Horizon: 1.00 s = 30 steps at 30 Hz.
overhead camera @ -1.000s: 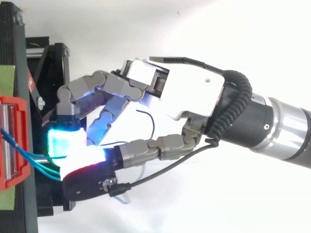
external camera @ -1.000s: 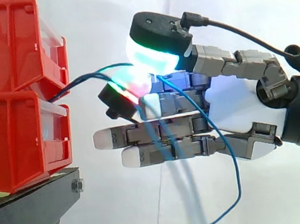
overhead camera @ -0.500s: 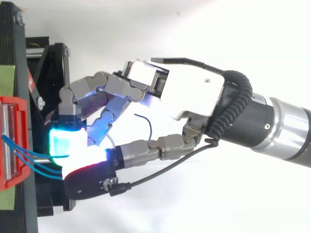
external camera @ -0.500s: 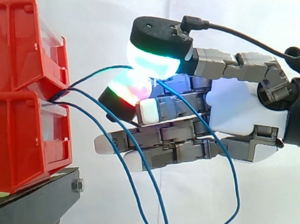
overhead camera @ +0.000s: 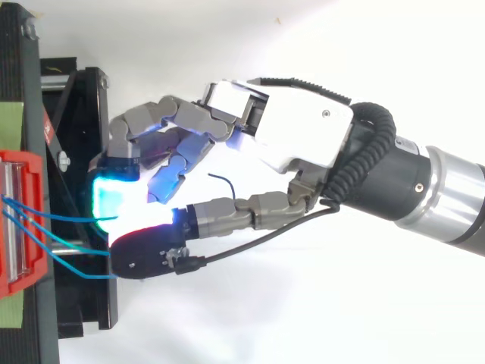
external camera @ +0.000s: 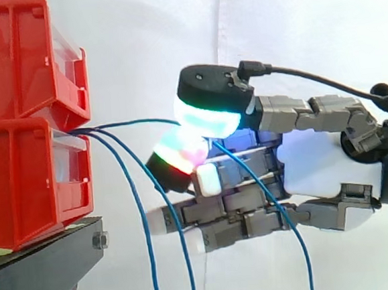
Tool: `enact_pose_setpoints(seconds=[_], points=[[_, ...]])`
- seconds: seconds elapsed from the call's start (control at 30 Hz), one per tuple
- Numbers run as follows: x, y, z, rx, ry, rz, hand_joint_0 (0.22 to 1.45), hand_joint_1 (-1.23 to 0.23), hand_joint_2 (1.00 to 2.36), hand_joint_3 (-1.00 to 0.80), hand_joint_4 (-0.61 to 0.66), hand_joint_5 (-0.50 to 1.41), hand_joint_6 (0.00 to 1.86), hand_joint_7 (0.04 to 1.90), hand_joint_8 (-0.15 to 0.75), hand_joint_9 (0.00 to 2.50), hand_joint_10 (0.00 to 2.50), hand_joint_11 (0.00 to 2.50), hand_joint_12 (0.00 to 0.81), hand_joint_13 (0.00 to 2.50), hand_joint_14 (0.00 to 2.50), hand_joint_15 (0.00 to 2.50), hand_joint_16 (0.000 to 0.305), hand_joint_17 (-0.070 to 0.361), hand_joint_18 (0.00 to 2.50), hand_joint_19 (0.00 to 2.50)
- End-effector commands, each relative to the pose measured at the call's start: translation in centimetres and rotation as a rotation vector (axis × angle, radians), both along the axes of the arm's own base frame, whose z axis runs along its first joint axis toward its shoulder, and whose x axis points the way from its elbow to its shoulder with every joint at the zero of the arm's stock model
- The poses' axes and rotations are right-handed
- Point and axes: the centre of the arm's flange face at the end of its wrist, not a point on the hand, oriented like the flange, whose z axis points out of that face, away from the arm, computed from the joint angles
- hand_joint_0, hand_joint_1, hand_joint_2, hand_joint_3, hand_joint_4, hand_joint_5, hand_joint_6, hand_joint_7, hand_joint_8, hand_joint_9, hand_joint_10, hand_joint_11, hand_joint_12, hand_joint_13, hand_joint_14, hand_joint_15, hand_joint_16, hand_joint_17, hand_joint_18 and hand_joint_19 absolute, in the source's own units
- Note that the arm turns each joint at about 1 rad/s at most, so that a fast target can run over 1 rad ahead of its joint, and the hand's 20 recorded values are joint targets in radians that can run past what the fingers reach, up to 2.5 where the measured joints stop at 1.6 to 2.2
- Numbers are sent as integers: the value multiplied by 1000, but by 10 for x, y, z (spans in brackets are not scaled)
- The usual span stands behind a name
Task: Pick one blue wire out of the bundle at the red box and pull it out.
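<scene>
So the hand [external camera: 317, 169] has one skinny blue wire [external camera: 138, 122] pinched between its glowing pads [external camera: 209, 120], nearly level from the red box [external camera: 22, 179]; side view shows two more wires [external camera: 153, 269] drooping, top view shows them fanned apart.

We see the hand [external camera: 317, 175] reaching out level from the arm [overhead camera: 447, 205]. Ahead of the palm, a green-glowing fingertip [external camera: 209, 120] presses down on a red-glowing one [external camera: 178, 156], pinching a blue wire [external camera: 132, 122]. Beneath them, the other fingers curl inward.
</scene>
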Motion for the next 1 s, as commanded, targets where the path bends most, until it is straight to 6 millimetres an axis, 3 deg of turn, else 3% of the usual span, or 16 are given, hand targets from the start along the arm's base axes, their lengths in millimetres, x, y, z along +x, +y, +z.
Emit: enact_pose_setpoints(seconds=[0.0, 0.1, 0.3, 0.73, 0.97], points=[[-11, -1, -1, 12, 35, 3, 616, -824, 1002, 24, 16, -93, 851, 1126, 288, 1035, 19, 637, 414, 525, 7, 207, 60, 134, 623, 312], [-31, -5, -4, 6, 53, 1, 614, -822, 1002, 28, 18, -93, 851, 1124, 289, 1118, 19, 808, 414, 532, 8, 222, 60, 134, 622, 311], [-64, -9, 10, -15, -44, -51, 615, -819, 1002, 21, 19, -94, 853, 1115, 291, 1109, 20, 798, 415, 541, 8, 224, 60, 134, 623, 310], [-82, -4, 29, 5, 18, -57, 614, -818, 1003, 21, 13, -95, 854, 1117, 289, 1077, 20, 747, 414, 543, 7, 227, 59, 134, 621, 317], [-84, -6, 27, 28, 29, -77, 615, -817, 1002, 20, 13, -95, 854, 1115, 289, 1068, 19, 723, 414, 539, 8, 223, 59, 134, 619, 312]])
